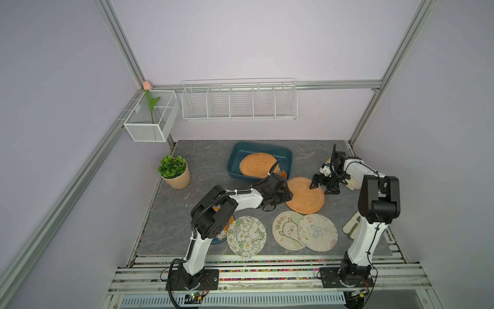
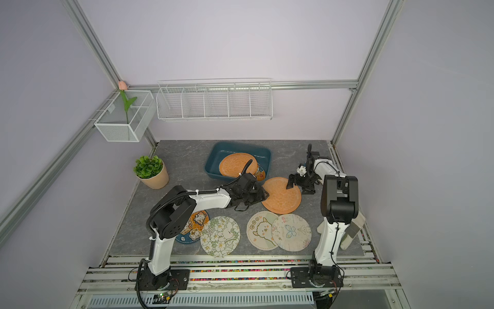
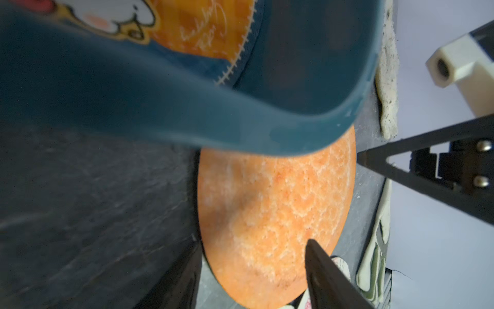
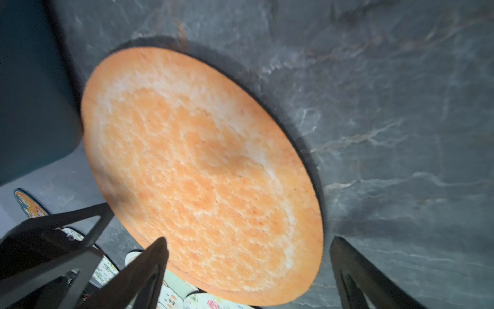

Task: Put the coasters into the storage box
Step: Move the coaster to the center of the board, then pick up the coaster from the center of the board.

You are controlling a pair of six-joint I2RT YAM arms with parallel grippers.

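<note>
Straddles the 9 o'clock rim of the orange coaster [image 1: 306,196] near the middle of the desk [image 1: 203,160] with the left jaws half spread, nothing pinched; hangs the right jaws spread wide at its 2 o'clock rim. In the box [image 1: 284,159] at the desk's 12 o'clock, a second orange coaster [image 1: 258,164] over a printed one [image 1: 282,174]. Along the 6 o'clock edge, four printed coasters [image 1: 246,235] in a row.

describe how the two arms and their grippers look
The left arm and right arm have white link shells and black joint housings. Black cables run along them, zip-tied; the left's is corrugated conduit. The left gripper and right gripper are black, with triangular open-frame fingers.
</note>
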